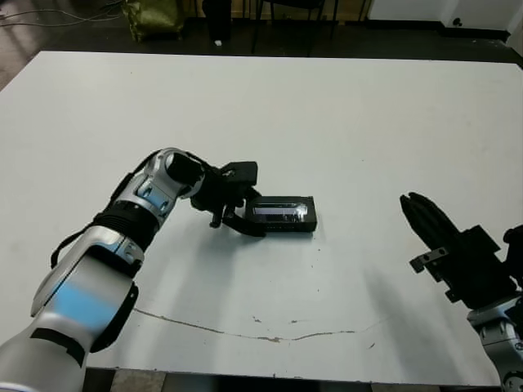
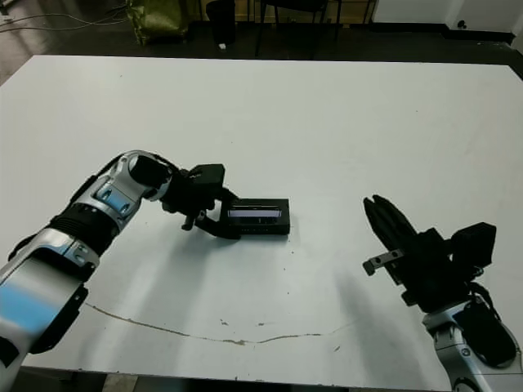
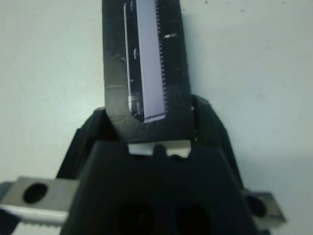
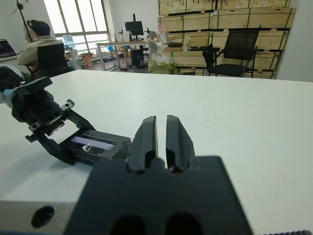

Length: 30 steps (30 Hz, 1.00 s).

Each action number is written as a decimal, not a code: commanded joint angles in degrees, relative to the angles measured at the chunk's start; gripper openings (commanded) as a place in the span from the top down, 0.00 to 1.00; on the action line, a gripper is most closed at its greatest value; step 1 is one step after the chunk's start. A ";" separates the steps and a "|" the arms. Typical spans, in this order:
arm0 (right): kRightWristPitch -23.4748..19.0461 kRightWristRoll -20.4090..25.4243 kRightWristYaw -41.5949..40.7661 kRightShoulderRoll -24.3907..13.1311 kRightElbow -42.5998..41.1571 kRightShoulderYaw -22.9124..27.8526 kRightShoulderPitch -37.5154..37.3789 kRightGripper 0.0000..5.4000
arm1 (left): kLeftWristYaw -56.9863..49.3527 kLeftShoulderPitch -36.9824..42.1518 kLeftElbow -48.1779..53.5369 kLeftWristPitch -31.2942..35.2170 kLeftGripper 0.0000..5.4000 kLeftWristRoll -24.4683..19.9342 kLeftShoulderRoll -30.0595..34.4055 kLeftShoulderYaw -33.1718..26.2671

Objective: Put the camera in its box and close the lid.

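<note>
Spread to either side of the box's near end, the left gripper's jaws bracket that short end; in the left wrist view its black fingers flank the corners, and whether they press on the sides is not clear. Nothing is lifted: the box sits flat on the white table, roughly at the middle of the tabletop, with its long side running across the robot's view. On top of it lies the lid, flat and black, with its glossy silvery-grey strip running lengthwise; a toothed edge shows along one side of that strip in the left wrist view. A sliver of white table shows between the box end and the left gripper's body. No separate bar-shaped camera shows in any view.

Well apart on the robot's right, the right gripper hangs above bare table, its two black fingers pressed close together with only a thin slit between them, gripping nothing and pointing across the table.

A thin brown crack-like line crosses the table's near edge region. Beyond the table, the right wrist view shows a seated person at a desk, a black office chair and stacked wooden crates.
</note>
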<state>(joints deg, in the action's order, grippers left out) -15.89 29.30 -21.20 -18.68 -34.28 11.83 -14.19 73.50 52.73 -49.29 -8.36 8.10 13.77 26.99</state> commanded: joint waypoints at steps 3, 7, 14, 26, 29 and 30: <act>-0.38 -0.30 0.33 0.28 0.73 -0.02 -0.95 1.00 | -1.31 -1.82 0.33 0.51 0.58 4.48 -2.17 3.86; -1.05 -0.39 0.60 -0.16 0.28 0.00 -1.09 1.00 | 0.11 -1.88 0.30 2.43 0.51 4.56 -2.22 4.57; -1.06 0.43 0.18 -0.02 0.65 0.04 -1.10 1.00 | 1.54 -1.56 -2.93 -2.43 0.21 4.84 -1.99 5.53; 0.24 -0.18 -0.42 0.24 1.61 -0.25 -1.20 1.00 | -0.33 -1.54 -4.05 -5.45 0.00 5.39 -1.25 5.44; -1.36 0.65 0.47 0.23 0.36 -0.26 -1.36 1.00 | -0.54 -1.60 -4.11 -5.06 0.00 5.17 -1.14 5.17; -1.59 0.65 0.64 0.13 0.10 -0.28 -1.40 1.00 | -0.39 -1.56 -4.14 -4.80 0.00 4.95 -1.19 5.03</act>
<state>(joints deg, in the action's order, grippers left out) -16.03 29.84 -21.08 -18.51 -33.91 11.77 -14.72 72.74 55.71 -50.76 -14.45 9.44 11.61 29.72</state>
